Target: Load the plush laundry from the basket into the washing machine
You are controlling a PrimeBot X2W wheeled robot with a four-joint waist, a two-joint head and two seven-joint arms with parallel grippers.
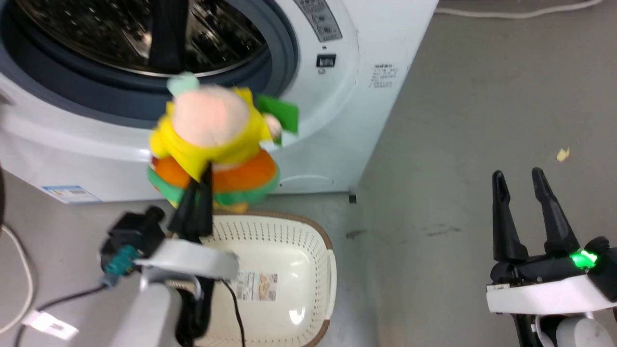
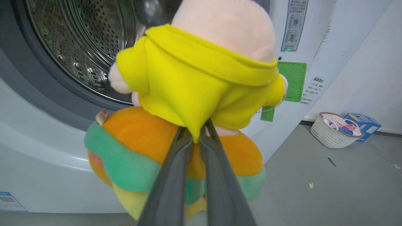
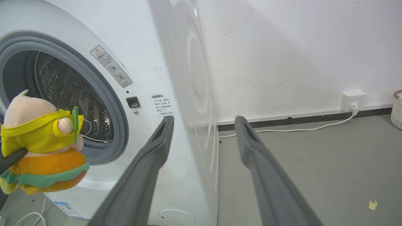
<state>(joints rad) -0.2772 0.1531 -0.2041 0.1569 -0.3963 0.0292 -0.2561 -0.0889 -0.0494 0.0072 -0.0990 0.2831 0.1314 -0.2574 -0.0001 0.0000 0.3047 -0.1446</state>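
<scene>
Two dark fingers [image 2: 169,182] of the left gripper [image 2: 196,131] pinch a fold of yellow top on the soft pink-headed plush laundry [image 2: 201,72], which hangs beyond their tips before the steel drum [image 2: 78,47] of the white front-loading washing machine [image 1: 337,120]. So thin a hold wants a smooth push ahead, releasing past the grey rubber seal [image 2: 34,84]; the right gripper [image 1: 516,176] stands spread, empty.

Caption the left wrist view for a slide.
Left gripper pinches the plush laundry by its yellow top, before the washing machine's open drum.
</scene>
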